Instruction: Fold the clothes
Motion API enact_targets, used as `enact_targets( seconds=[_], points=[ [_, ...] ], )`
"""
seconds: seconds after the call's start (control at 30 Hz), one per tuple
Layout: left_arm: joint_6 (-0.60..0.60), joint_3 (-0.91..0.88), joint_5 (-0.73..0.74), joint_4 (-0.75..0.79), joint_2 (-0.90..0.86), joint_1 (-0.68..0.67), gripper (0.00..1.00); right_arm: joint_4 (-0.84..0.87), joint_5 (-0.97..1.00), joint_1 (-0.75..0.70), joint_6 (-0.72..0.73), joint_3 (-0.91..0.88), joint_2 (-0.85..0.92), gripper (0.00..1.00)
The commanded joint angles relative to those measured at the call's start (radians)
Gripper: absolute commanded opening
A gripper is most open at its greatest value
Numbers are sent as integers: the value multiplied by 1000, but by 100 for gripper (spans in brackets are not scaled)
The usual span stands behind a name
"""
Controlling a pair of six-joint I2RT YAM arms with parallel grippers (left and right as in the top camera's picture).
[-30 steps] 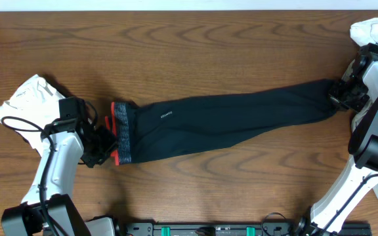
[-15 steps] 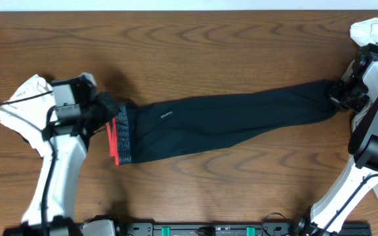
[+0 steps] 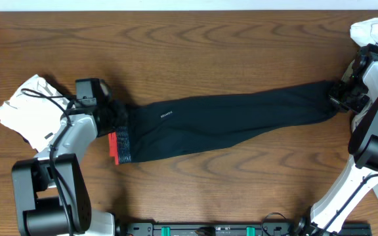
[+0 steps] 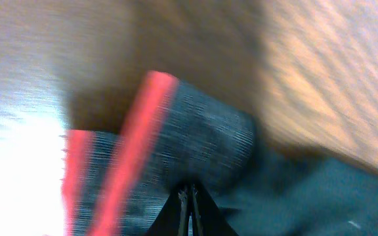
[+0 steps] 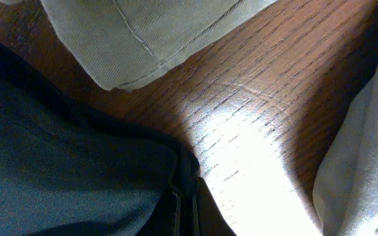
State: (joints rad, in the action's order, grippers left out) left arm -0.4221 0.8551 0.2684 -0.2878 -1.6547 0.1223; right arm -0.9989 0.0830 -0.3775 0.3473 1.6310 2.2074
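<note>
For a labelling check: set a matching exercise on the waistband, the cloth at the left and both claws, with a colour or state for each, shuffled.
1 waistband
2 left cloth
3 left claw
4 right claw

A white
B shut on the end of the leg
C grey and red
D shut on the waistband

Pairs: 1-C, 2-A, 3-D, 4-B

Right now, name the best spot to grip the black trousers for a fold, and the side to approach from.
Probably the grey waistband, from the left end: the trousers lie stretched flat left to right, and that thick band gives a firm edge.
</note>
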Motion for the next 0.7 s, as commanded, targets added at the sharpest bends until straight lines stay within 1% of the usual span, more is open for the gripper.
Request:
enact_targets(
  seconds=[0.0, 0.17, 0.47, 0.57, 0.6, 0.67],
  points=[
    [-5, 1, -79, -18, -27, 36, 6, -12, 18, 5, -15, -27, 37, 1],
    [-5, 0, -77, -36, -52, 65, 6, -11, 18, 3, -15, -27, 37, 1],
    [-5, 0, -79, -51, -54, 66, 6, -10, 17, -21, -15, -27, 37, 1],
    [-6, 0, -60, -50, -50, 66, 6, 6, -21, -36, -37, -27, 37, 1],
    [-5, 0, -35, -44, -46, 66, 7, 15, -42, -42, -55, -27, 37, 1],
    [-4, 5, 61, -36, -33, 66, 25, 20, -62, -52, -61, -27, 37, 1]
  ],
)
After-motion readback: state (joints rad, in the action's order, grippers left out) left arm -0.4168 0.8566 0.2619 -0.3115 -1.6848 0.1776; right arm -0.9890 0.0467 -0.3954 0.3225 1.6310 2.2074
